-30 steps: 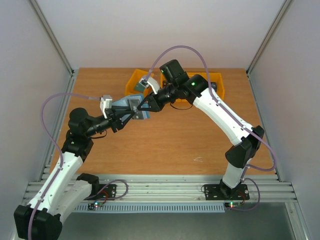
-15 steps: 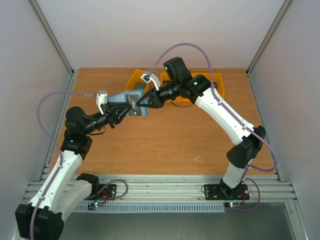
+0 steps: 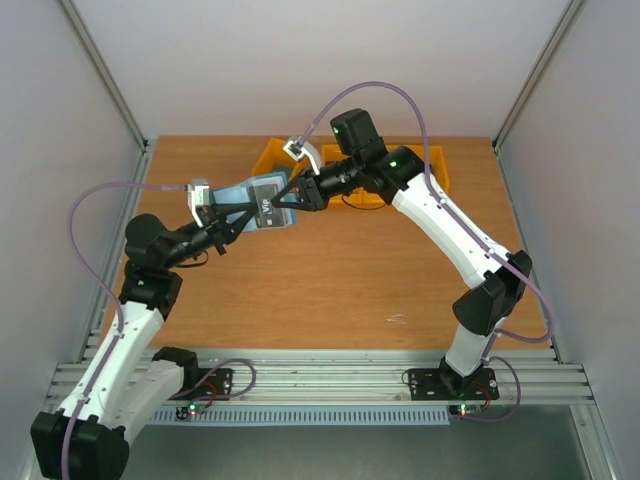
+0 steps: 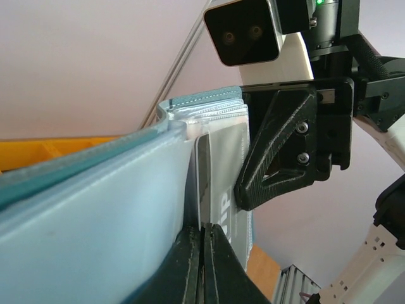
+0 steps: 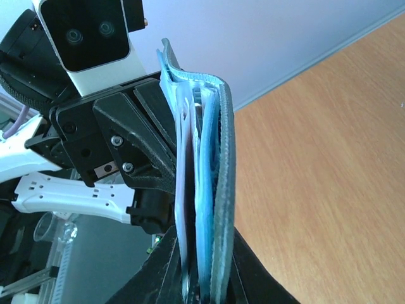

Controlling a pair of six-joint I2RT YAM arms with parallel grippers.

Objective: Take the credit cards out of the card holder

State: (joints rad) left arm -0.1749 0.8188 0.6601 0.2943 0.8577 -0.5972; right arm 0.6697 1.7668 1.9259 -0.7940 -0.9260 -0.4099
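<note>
Holder point(image 3: 256, 200) up in the air over the table's point(image 3: 330, 290) 11 o'clock area, yellow bin point(image 3: 268, 158) at its 12 o'clock. Right gripper point(image 5: 201, 259) clamped on holder edge — left gripper point(image 4: 202, 235) pinched tight on one grey card point(image 4: 203, 177) poking from the pockets.

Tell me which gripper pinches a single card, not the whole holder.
The left gripper: it is shut on the edge of one thin card, whereas the right gripper clamps the card holder itself.
</note>
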